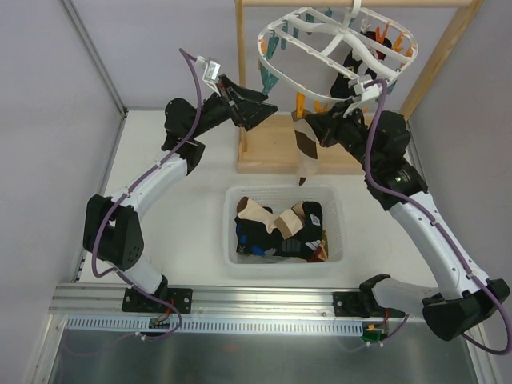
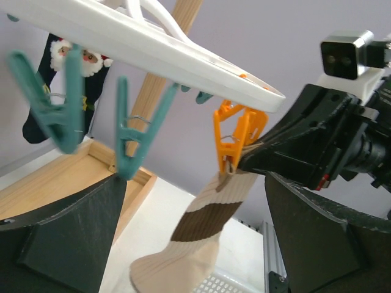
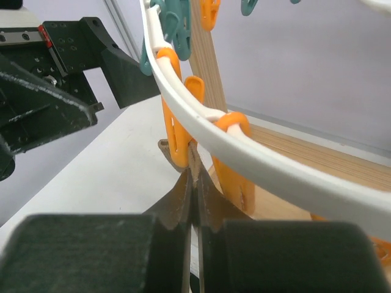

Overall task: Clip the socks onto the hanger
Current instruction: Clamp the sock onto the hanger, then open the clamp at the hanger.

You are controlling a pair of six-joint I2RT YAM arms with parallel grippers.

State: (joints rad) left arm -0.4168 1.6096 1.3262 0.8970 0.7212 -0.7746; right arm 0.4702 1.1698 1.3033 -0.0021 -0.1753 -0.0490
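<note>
The white oval hanger hangs from the wooden frame, rimmed with teal and orange pegs. A tan, dark brown and white sock dangles from an orange peg on the ring, and the peg's tips pinch its cuff. My right gripper is shut on that same cuff just below the peg, with thin fabric between its fingers. My left gripper stands wide open beside it, one finger under a teal peg, holding nothing. More socks lie in the basket.
A white slotted basket sits mid-table in front of the wooden frame's base. A dark Santa-patterned sock hangs from the hanger's far side. The frame's post rises behind my left gripper.
</note>
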